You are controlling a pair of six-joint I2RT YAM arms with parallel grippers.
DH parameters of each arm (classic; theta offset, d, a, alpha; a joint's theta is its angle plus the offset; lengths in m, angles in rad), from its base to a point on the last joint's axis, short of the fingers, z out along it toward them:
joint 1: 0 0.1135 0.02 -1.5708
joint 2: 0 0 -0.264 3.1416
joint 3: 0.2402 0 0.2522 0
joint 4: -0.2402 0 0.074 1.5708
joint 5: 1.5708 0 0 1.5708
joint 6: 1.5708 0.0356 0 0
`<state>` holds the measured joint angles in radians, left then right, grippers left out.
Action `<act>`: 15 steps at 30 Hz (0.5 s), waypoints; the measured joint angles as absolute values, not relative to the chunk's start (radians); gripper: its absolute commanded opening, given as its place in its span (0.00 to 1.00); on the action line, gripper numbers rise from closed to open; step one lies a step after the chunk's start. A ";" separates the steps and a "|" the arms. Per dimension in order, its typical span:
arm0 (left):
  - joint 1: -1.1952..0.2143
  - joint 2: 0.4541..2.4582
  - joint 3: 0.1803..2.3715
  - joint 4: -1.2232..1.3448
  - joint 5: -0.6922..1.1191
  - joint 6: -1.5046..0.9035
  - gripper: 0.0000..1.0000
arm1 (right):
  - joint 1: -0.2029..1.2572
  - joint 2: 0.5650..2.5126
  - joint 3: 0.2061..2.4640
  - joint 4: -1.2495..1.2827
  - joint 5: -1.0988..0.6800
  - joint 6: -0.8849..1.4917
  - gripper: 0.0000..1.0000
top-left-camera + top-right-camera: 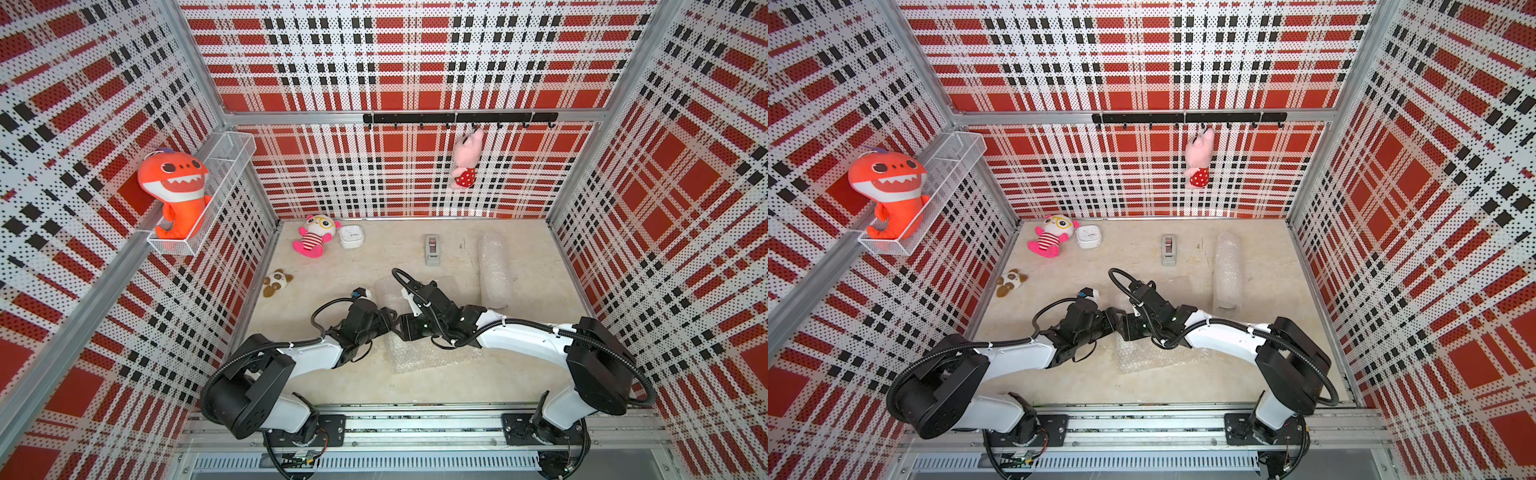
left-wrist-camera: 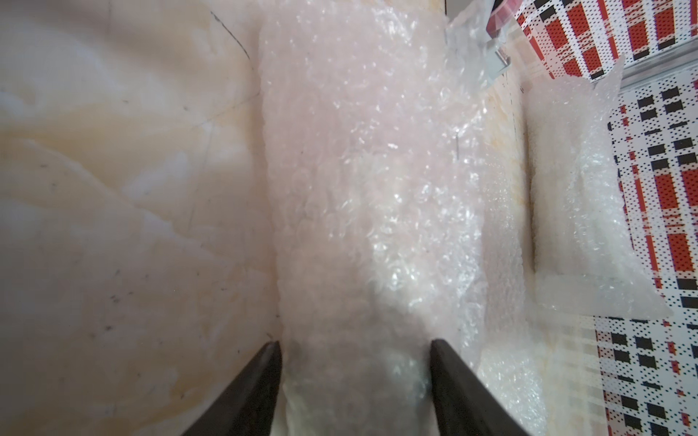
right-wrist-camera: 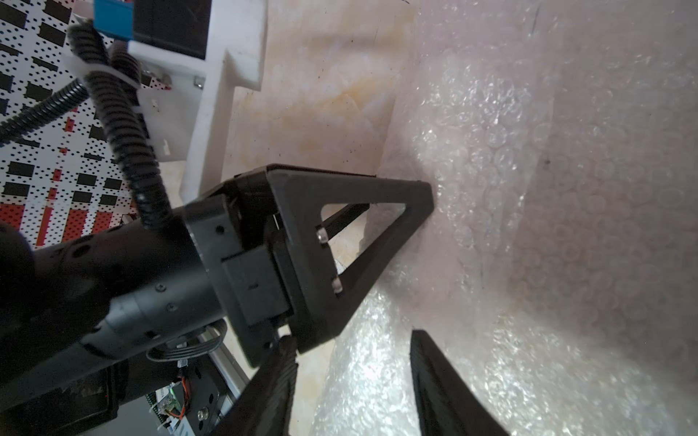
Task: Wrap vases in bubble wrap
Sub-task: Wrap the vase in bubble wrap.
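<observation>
At mid-bench (image 1: pixel 332 374), the left claw (image 2: pixel 355 343) clasps the bubble wrap roll (image 2: pixel 359 170) across its width. The right claw (image 3: pixel 351 336) hovers wide over it. A second wrapped roll (image 1: pixel 494 270) lies well apart.

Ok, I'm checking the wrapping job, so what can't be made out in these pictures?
- Vases: unseen in every view; the middle bundle and far roll are wrapped too cloudily to see inside.
- Left gripper: left wrist view, fingers flank the bundle; pressing or not, unclear.
- Right gripper: top views, its wrist hides the fingertips.
</observation>
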<state>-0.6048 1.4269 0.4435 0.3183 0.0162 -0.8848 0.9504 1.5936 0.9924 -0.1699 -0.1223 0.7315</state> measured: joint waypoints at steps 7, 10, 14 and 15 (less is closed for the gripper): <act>-0.606 1.426 0.442 0.318 0.046 -0.889 0.65 | 0.955 1.547 0.933 -0.183 -0.096 0.744 0.53; -0.606 1.426 0.441 0.318 0.052 -0.891 0.64 | 0.959 1.563 0.932 -0.181 -0.101 0.753 0.57; -0.606 1.426 0.436 0.326 0.057 -0.897 0.64 | 0.960 1.594 0.934 -0.165 -0.101 0.757 0.62; -0.606 1.426 0.435 0.328 0.059 -0.899 0.64 | 0.960 1.607 0.940 -0.162 -0.104 0.757 0.63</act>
<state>-0.6056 1.4261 0.4351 0.3283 0.0593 -0.8986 0.9604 1.6070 0.9398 -0.1619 -0.1040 0.7574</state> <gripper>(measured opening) 0.645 0.605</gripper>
